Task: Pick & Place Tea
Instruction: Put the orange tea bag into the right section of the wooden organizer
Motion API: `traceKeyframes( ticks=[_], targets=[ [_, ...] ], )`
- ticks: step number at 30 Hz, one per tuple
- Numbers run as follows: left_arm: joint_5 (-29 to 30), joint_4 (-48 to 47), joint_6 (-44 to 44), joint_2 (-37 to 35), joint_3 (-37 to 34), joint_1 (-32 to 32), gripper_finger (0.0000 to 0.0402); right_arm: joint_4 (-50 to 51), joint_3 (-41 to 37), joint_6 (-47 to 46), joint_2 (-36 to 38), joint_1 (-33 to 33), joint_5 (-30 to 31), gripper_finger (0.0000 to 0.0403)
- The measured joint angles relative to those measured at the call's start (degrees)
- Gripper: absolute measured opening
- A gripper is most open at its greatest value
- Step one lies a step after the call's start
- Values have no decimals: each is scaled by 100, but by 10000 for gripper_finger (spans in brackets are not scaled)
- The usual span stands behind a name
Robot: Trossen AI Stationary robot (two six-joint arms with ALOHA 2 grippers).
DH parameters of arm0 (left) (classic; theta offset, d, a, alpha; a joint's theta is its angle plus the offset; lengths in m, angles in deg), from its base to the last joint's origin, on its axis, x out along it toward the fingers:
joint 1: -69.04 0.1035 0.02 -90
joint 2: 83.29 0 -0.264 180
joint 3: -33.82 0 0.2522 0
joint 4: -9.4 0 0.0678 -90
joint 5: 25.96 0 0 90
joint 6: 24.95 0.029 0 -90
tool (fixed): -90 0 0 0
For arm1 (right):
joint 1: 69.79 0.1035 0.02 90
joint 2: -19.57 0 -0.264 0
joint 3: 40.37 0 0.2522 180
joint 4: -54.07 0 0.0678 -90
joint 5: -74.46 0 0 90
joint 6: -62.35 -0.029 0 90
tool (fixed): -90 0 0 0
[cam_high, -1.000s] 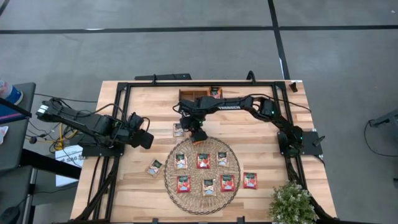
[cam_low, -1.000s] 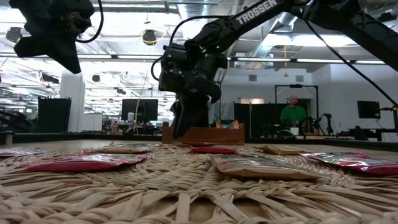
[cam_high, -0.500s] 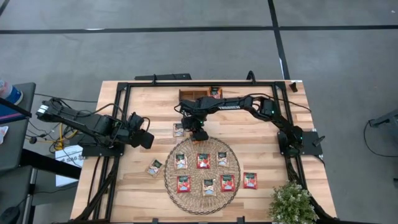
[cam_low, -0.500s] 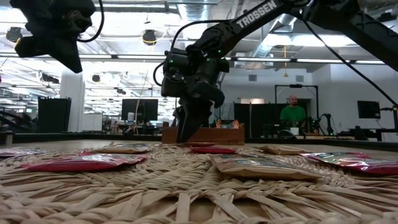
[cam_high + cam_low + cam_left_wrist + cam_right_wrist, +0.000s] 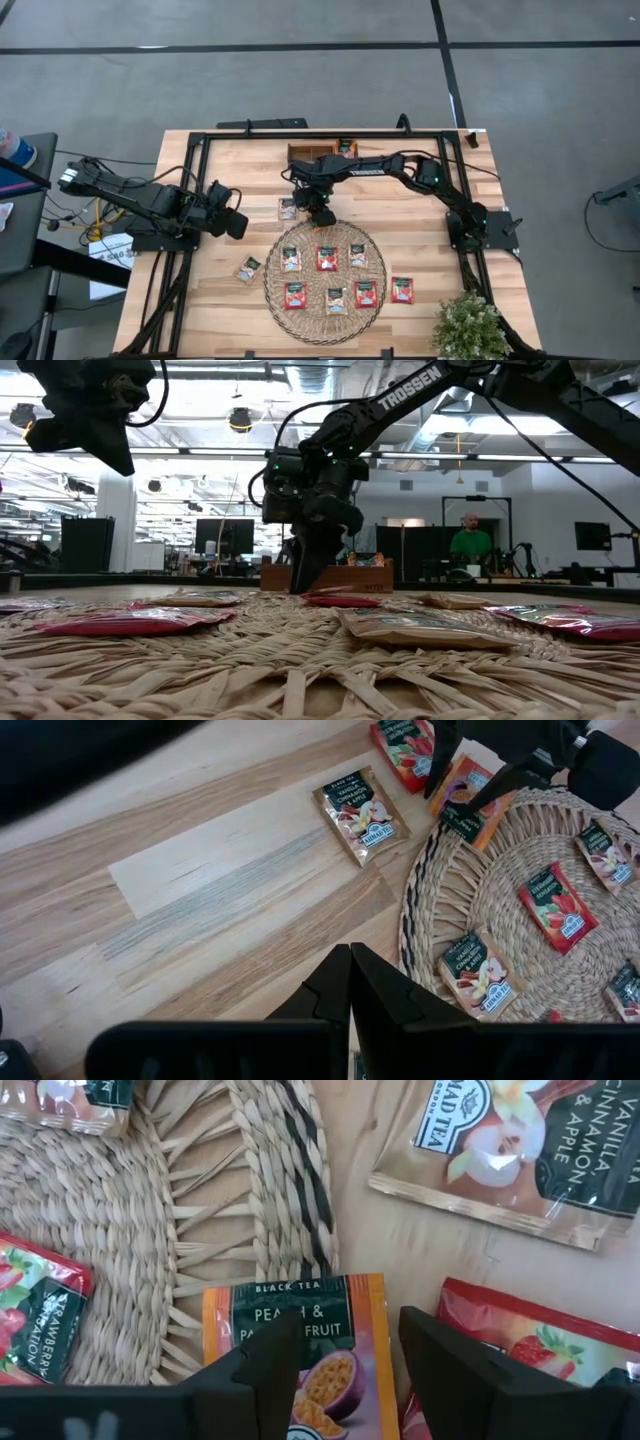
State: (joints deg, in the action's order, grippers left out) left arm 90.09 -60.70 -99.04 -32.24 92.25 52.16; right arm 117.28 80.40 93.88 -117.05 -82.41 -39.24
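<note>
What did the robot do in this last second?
The right hand crept slightly to the right, over the mat's rim, and sank low over the peach tea sachet, fingers open astride it, nothing gripped yet. The left hand stayed shut off to the side; the other sachets stayed put.

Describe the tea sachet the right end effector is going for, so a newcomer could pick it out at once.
Start at the big round woven mat and go to its edge nearest the long brown wooden tray. There the right end effector, fingers open, straddles a flat orange sachet lying half on the mat's rim. Its label reads black tea with peach, while the neighbours are a red strawberry sachet and a pale vanilla-cinnamon-apple one.
</note>
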Motion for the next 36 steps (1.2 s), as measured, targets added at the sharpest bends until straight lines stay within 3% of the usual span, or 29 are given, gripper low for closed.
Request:
traceKeyframes(
  ticks=[36],
  targets=[
    [30, 2, 22, 2, 0, 0, 0, -48, 15, -2, -33, -22, 438, 72]
  ],
)
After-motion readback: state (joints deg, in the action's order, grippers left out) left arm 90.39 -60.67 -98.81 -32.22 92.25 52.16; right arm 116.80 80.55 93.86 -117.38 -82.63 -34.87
